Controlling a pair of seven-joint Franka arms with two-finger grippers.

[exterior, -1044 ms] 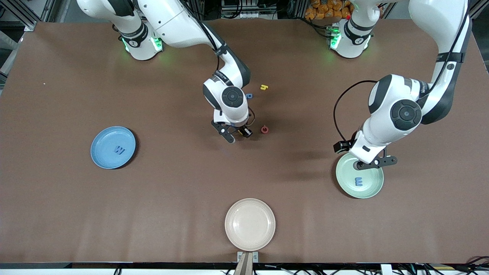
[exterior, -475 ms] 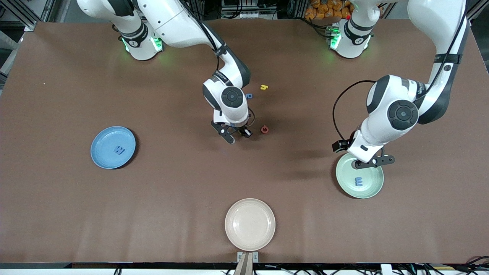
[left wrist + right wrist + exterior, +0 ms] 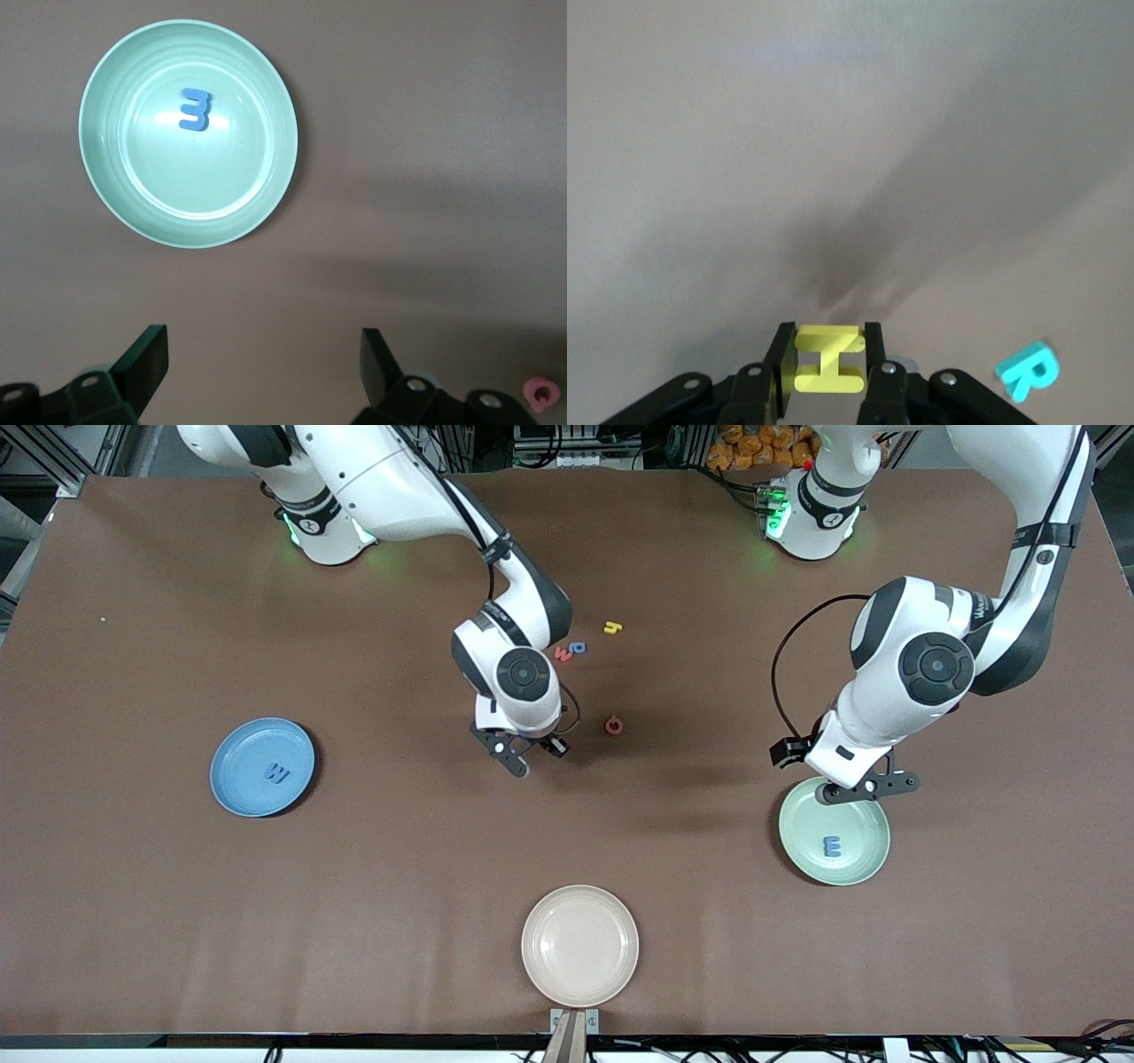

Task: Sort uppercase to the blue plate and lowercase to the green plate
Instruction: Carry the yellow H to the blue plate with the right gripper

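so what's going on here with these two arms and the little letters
The right claw is shut on a yellow H, lifted over the middle of the table, with a teal R lying below. The left claw hangs open over the table beside the green plate, which holds a blue m. The blue plate already holds a dark blue H.
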